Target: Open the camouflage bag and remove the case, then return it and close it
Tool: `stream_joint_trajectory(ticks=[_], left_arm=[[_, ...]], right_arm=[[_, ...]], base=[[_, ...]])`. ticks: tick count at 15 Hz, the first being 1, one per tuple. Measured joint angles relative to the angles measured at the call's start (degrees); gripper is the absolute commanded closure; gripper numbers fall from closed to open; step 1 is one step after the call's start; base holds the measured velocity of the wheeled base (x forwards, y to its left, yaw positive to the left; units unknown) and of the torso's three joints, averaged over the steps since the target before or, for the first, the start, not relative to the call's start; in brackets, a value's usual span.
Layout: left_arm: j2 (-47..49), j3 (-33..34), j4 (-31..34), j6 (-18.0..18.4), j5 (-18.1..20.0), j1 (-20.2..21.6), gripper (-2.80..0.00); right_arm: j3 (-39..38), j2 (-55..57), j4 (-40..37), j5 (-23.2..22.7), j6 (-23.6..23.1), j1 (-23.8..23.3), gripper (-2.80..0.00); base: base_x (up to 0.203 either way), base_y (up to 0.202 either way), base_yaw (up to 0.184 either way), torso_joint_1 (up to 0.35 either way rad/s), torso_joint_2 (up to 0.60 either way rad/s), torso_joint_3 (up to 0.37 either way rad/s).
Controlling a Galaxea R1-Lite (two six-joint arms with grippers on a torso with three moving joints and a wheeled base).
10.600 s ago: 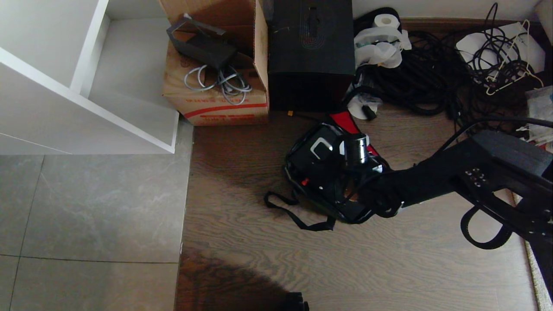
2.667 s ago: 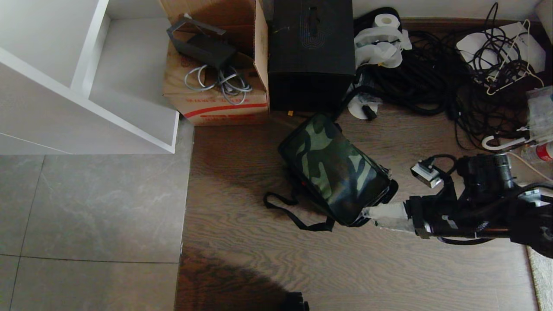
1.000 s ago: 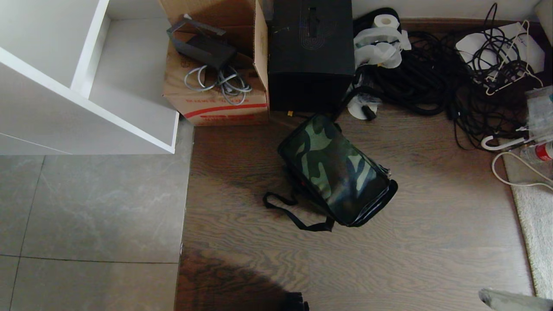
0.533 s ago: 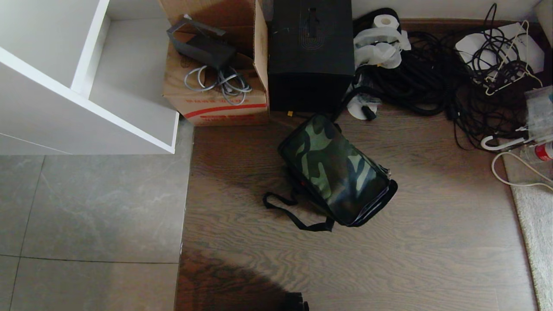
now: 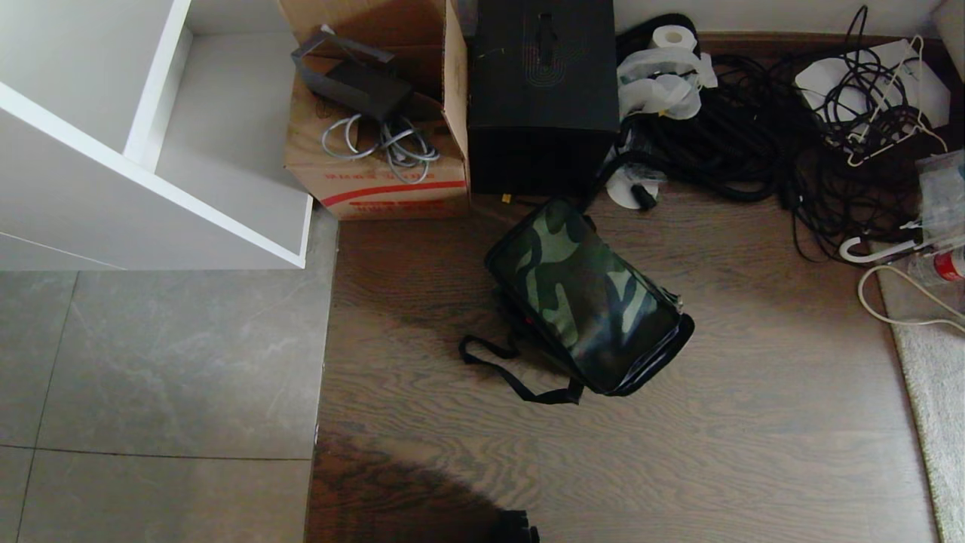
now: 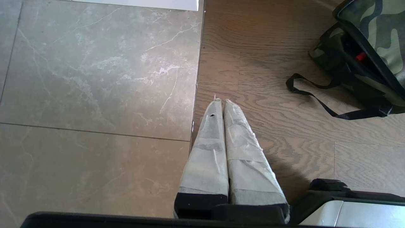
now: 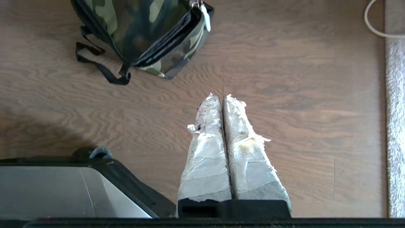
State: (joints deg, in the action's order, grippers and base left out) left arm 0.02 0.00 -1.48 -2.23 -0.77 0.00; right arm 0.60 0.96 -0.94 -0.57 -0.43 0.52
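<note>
The camouflage bag lies closed on the wooden floor, its flap down and its black strap trailing toward me. The case is hidden from view. Neither arm shows in the head view. My left gripper hangs shut and empty over the seam between tile and wood, with the camouflage bag off to one side. My right gripper is shut and empty above bare wood, apart from the camouflage bag.
A tall black box and a brown carton with cables stand behind the bag. A tangle of black cables fills the back right. A white shelf unit is at the left, a pale rug at the right edge.
My right gripper's tip, at the head view's bottom right corner earlier, has drawn back out of it. The bag has not moved.
</note>
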Motion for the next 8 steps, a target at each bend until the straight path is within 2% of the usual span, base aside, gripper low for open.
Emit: stream_joint_trajectory(ticks=[8], left_arm=[[0.0, 0.0, 0.0, 0.0, 0.0, 0.1, 0.00]], right_arm=[[-0.1, -1.1, 0.1, 0.0, 0.0, 0.0, 0.00]], base=[[0.000, 0.000, 0.000, 0.000, 0.00, 0.000]])
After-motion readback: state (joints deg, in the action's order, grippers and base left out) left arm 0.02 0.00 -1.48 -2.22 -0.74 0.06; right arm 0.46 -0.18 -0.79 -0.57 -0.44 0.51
